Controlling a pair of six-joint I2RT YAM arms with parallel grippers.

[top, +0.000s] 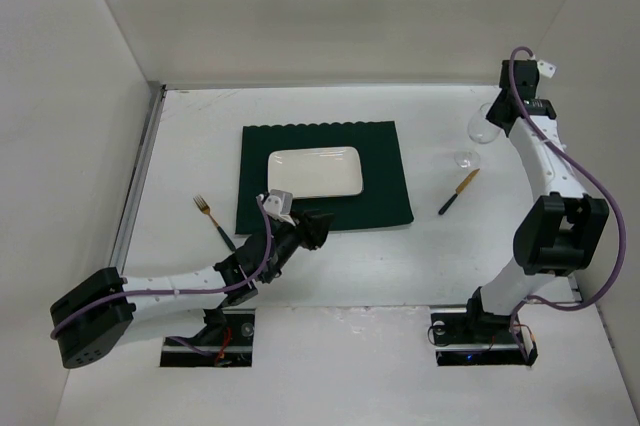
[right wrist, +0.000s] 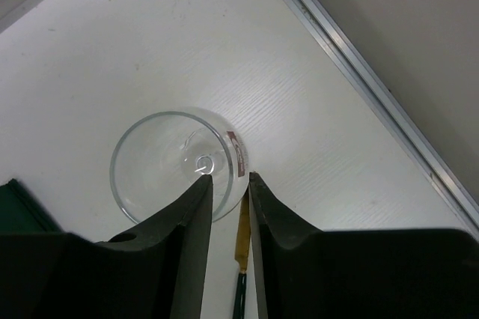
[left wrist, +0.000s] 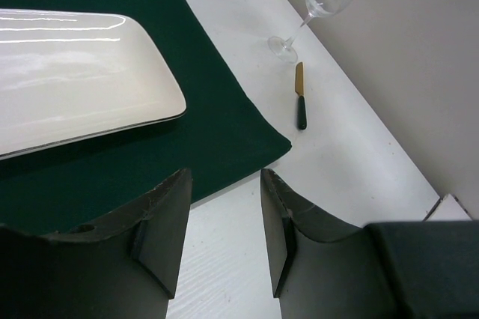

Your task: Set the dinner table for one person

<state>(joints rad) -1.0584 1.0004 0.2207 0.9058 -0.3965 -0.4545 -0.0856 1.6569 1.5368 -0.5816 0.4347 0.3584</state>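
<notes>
Your left claw (left wrist: 224, 184) is hanging open and empty over the near edge of the green placemat (top: 385, 181). The placemat is lying mid-worktop (top: 330, 276) and carrying the white plate (top: 315, 173). Your right claw (right wrist: 230, 184) is closing on the rim of the wine glass (top: 485, 126), which is standing at the far right, its foot sitting just beyond the knife (top: 457, 193). The fork (top: 212, 220) is lying on the worktop left of the placemat.

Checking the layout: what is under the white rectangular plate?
The white rectangular plate lies on a dark green scallop-edged cloth placemat, which rests on the matte white table. The cloth beneath the plate is covered.
</notes>
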